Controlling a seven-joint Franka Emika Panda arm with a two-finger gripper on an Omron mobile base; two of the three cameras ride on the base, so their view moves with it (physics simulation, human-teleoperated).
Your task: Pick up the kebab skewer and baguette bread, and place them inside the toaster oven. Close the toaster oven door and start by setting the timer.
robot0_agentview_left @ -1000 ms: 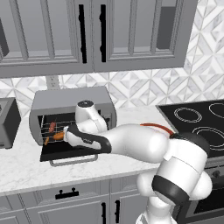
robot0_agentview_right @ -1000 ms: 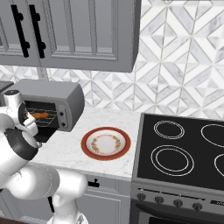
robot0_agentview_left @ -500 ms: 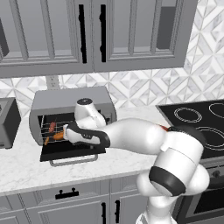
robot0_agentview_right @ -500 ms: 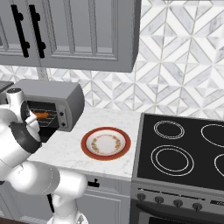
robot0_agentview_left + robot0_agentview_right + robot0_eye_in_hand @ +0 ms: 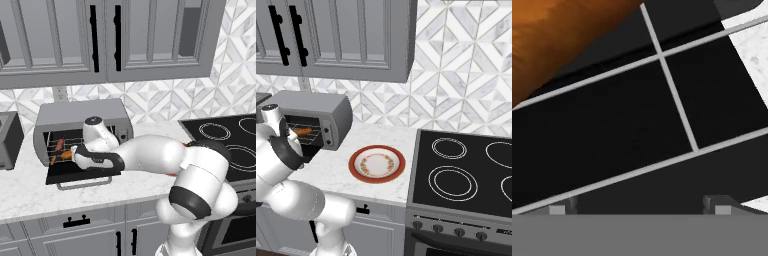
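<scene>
Marble counter point(image 5: 30, 192); rounded grey toaster oven point(image 5: 80, 114), wire-racked.

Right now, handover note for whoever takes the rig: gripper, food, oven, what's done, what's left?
Gripper: open, holding nothing, at the mouth of the toaster oven, over its wire rack.
Baguette: on the rack inside the oven, apart from the fingers.
Kebab skewer: also inside on the rack, further back.
Oven door: dropped open, flat on the counter.
Plate: on the counter beside the stove, no food on it.
Done: both foods loaded.
Left: pull the arm out, close the door, set the timer on the knob panel.
</scene>
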